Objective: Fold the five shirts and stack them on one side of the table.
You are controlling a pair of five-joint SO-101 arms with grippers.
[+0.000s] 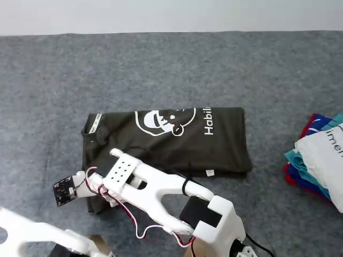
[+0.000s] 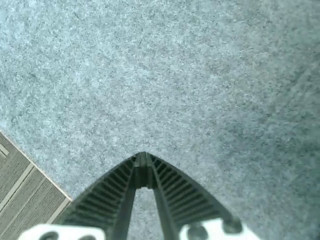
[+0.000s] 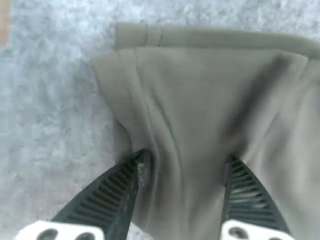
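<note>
The olive shirt (image 1: 177,144) lies part-folded in the middle of the grey surface (image 1: 161,64), soft and limp; grip a doubled edge. The right gripper (image 3: 187,160) has its jaws open astride a fold, seemingly touching cloth. The left gripper (image 2: 143,159) has its jaws closed.

White arm (image 1: 161,184), black ribbed claw (image 3: 187,160)

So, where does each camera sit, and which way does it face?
High view: fixed above, looking down at the table, the olive shirt and the folded stack; the right arm shows.
Left wrist view: looks down past the shut left pincer at the table cover.
Right wrist view: looks along the open right pincer, astride the shirt.
Shared: high and right wrist views both show the shirt.
</note>
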